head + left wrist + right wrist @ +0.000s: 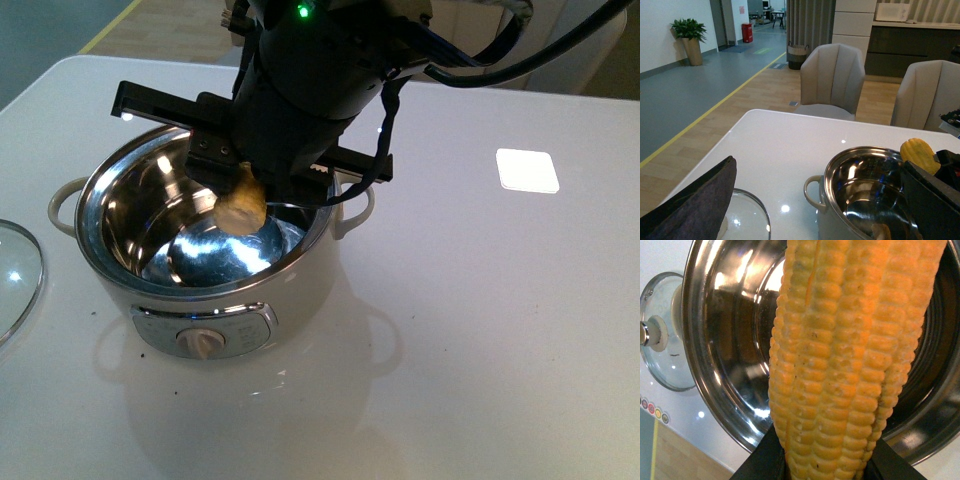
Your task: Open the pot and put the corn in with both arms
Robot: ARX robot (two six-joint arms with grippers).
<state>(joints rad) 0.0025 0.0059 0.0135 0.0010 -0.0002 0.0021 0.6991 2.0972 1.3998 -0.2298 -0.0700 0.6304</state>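
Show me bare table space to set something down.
Free: right of the round cream-white electric pot, around the white square patch; also the strip before its dial. Crowded: clear glass lid at left, yellow corn cob over the pot.

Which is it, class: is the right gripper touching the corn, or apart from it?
Touching. The right wrist view shows the corn wedged between the right gripper's black fingers, which press against both its sides with no gap.

A glass lid point(18, 270) lies flat near the left edge of the white table point(500, 330). A white square patch point(527, 170) shows on the tabletop's far right. Beyond the table stand two grey upholstered chairs point(832, 80). Farther off are a potted plant point(690, 37), a wicker basket point(798, 54) and a yellow floor line point(715, 107).
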